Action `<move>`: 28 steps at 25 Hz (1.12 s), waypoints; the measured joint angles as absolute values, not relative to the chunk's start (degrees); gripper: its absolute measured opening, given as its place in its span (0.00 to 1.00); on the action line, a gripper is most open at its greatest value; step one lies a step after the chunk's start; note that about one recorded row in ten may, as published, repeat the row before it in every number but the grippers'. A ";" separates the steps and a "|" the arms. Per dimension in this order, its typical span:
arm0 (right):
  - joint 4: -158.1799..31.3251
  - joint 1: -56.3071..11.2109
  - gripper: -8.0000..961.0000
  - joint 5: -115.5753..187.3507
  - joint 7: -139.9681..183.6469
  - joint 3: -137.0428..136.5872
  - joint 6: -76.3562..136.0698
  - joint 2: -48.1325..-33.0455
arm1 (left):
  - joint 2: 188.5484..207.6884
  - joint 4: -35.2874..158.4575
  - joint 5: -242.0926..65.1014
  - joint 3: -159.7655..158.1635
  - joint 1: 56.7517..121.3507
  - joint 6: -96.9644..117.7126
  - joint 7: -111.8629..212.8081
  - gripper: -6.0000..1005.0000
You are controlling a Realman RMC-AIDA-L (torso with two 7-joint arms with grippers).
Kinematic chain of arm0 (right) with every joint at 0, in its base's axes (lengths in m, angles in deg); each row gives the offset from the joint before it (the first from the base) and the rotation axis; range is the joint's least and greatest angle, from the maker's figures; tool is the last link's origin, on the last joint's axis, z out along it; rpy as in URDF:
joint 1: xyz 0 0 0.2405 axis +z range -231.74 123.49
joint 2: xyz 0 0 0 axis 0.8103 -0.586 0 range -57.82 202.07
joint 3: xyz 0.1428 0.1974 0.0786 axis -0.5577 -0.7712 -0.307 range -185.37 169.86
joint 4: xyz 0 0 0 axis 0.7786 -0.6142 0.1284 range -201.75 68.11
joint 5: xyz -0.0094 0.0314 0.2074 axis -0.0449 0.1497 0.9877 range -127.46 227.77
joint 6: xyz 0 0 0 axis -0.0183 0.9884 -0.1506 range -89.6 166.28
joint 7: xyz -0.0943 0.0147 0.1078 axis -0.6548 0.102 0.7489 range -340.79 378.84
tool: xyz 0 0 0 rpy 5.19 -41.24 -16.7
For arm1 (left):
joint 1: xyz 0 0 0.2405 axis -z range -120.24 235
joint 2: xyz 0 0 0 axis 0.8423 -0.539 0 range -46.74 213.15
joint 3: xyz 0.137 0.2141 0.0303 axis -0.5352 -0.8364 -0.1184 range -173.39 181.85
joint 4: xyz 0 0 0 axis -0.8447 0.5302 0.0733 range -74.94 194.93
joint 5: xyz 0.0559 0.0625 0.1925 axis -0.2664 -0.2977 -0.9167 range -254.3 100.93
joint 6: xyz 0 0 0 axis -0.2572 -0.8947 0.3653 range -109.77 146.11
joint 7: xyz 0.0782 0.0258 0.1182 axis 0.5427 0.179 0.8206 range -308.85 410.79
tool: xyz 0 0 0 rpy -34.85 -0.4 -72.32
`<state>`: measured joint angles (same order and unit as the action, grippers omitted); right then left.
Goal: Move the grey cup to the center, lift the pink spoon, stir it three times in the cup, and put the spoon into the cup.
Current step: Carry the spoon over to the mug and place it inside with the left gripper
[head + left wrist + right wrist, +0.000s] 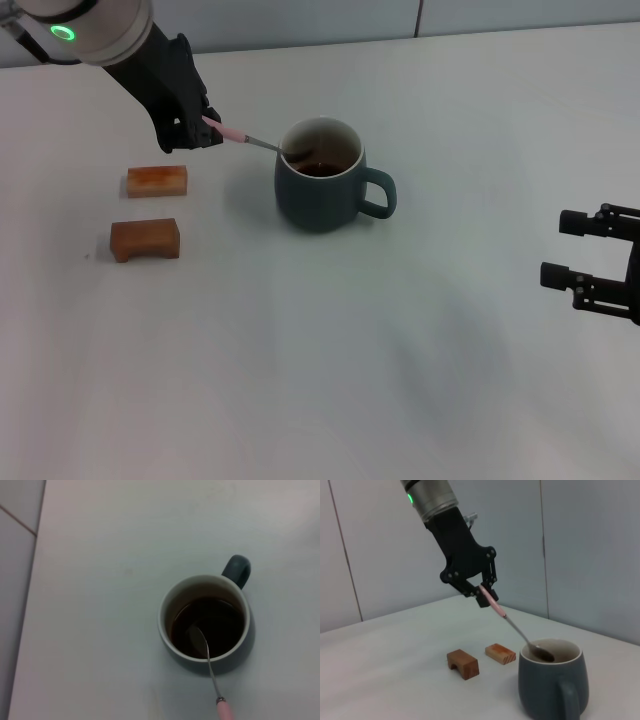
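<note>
While the left gripper [207,128] has its jaws clamped on the very end of the pink spoon [236,134], the spoon slants down from there toward the grey cup [322,190], handle end high and bowl end low. From the right wrist view you can see the black fingers [481,596] pinching the pink handle, with the thin metal neck running down over the rim and the bowl sitting just inside the mug's mouth. The left wrist view looks pretty much straight down into the cup: the spoon bowl is at the dark liquid [210,626], near the side of the cup closest to the gripper, and the neck crosses the rim on that side. Can't tell if the bowl is actually touching the cup's bottom.

The cup itself stands upright on the white table [330,360], roughly mid-table in the head view, handle pointing toward the robot's right. Cream inside, dark blue-grey outside.

Over on the robot's left, near the left gripper, two small wooden blocks sit on the table: a lighter one [157,181] and a darker one with a notch underneath [145,240], close to each other but not touching.

The right gripper [570,248] hangs off at the right edge, well away from the cup, jaws spread apart and holding nothing.
</note>
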<state>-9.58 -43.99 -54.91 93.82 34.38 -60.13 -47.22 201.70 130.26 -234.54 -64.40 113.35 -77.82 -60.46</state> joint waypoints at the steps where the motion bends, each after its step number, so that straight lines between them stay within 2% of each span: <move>1: -9.65 -43.94 0.71 -55.08 93.82 34.58 -59.93 -47.21 | 201.70 130.16 -234.62 -64.37 113.44 -77.52 -60.41 0.16; 14: -9.71 -43.87 0.71 -55.32 93.82 34.79 -59.75 -47.14 | 202.20 128.99 -230.40 -64.84 115.32 -75.40 -60.34 0.17; 28: -9.77 -43.33 0.71 -55.31 93.82 35.52 -59.77 -47.21 | 201.61 131.87 -232.58 -64.35 112.56 -78.72 -60.73 0.17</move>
<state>-9.77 -43.33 -55.31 93.82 35.52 -59.77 -47.21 201.61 131.87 -232.58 -64.35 112.56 -78.72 -60.73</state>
